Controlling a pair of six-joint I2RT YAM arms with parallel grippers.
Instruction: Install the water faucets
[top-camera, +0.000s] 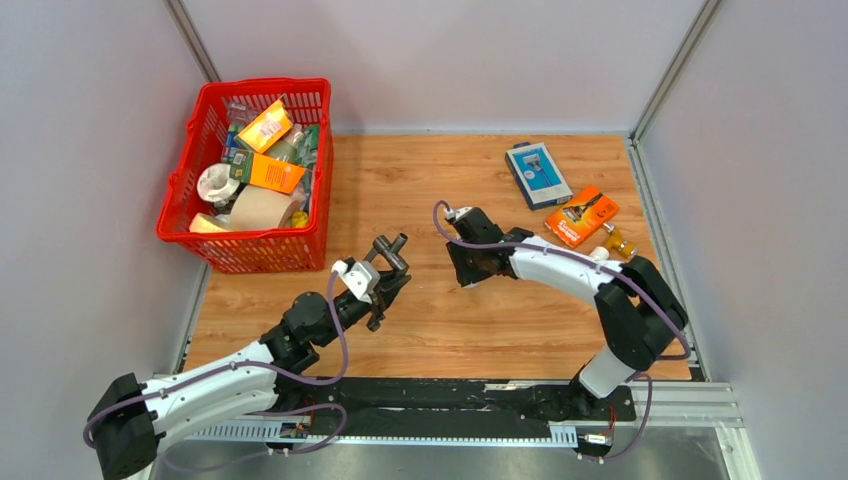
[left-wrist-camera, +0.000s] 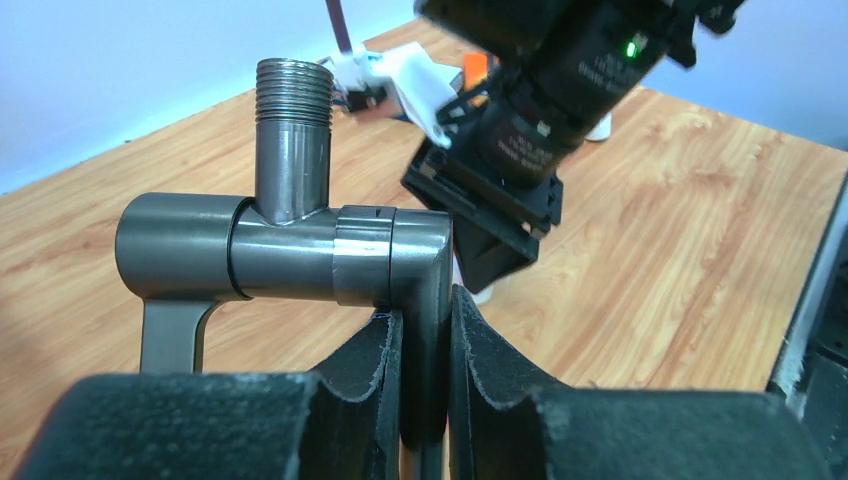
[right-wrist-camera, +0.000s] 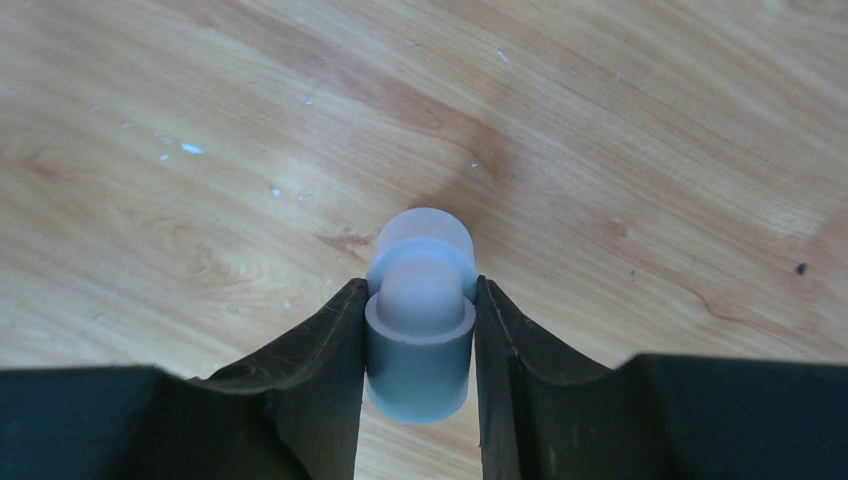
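— Dark grey metal: where do we see the faucet (left-wrist-camera: 300, 250)?
— Above the wooden table (top-camera: 420, 180), its rod pinched in our left gripper (left-wrist-camera: 425, 325), jaws nearly closed.
— And our right gripper (right-wrist-camera: 420, 290)?
— Clamped on the white cylinder (right-wrist-camera: 418, 370), near the faucet.

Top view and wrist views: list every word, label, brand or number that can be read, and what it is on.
None can be read.
Blue box: print too small.
Orange box: print too small.
Boxes in basket: print too small.
Black barrel, left wrist view: white marks, blurred.
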